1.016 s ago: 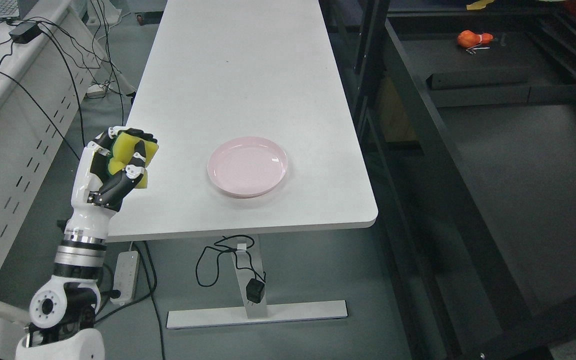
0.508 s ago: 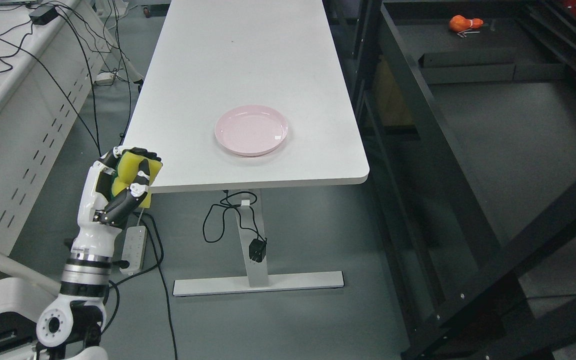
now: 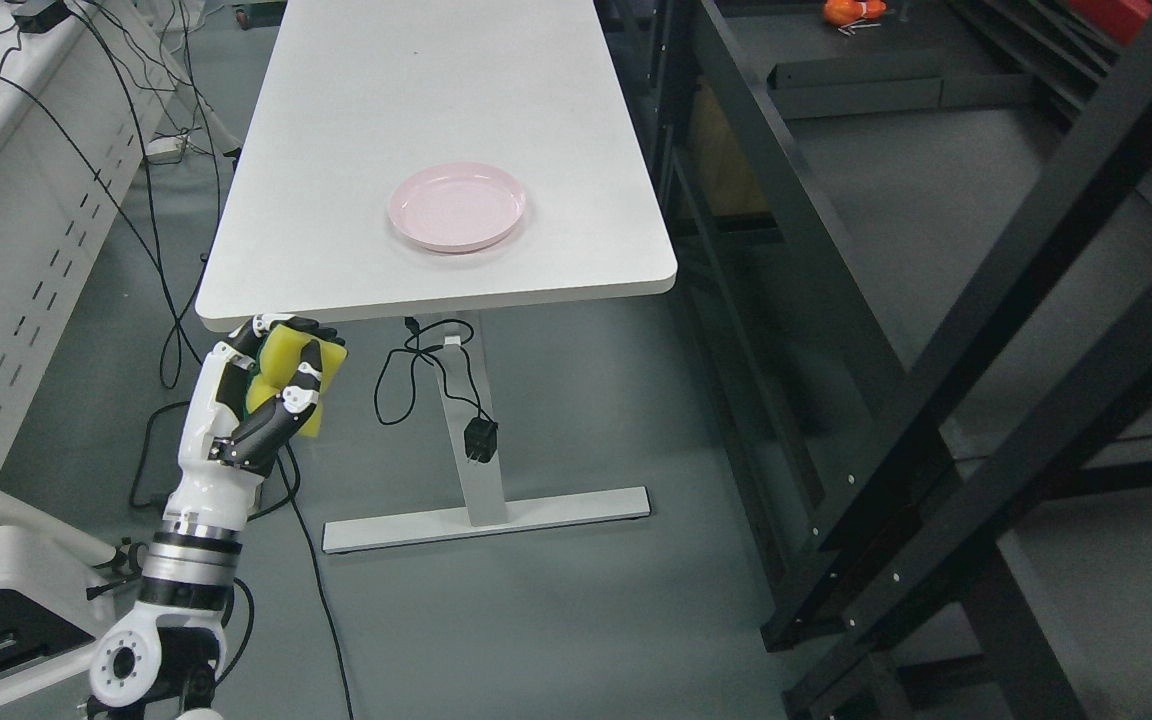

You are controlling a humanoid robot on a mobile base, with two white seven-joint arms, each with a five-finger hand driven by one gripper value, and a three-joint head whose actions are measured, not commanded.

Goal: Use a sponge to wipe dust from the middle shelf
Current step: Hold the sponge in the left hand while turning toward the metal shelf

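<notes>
Pink plate (image 3: 456,206) is sitting on the white table (image 3: 356,120); power strip (image 3: 164,150) is lying left of the table.

grey floor (image 3: 556,620) | white table (image 3: 436,90) | black rack frame (image 3: 936,420) | floor cables (image 3: 416,370)

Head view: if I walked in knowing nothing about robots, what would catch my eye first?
Probably the white left robot hand at the lower left, raised and clutching a bright yellow sponge. Next, the pink plate sitting alone on the long white table at the top centre. The dark metal shelving frame fills the right side.
</notes>
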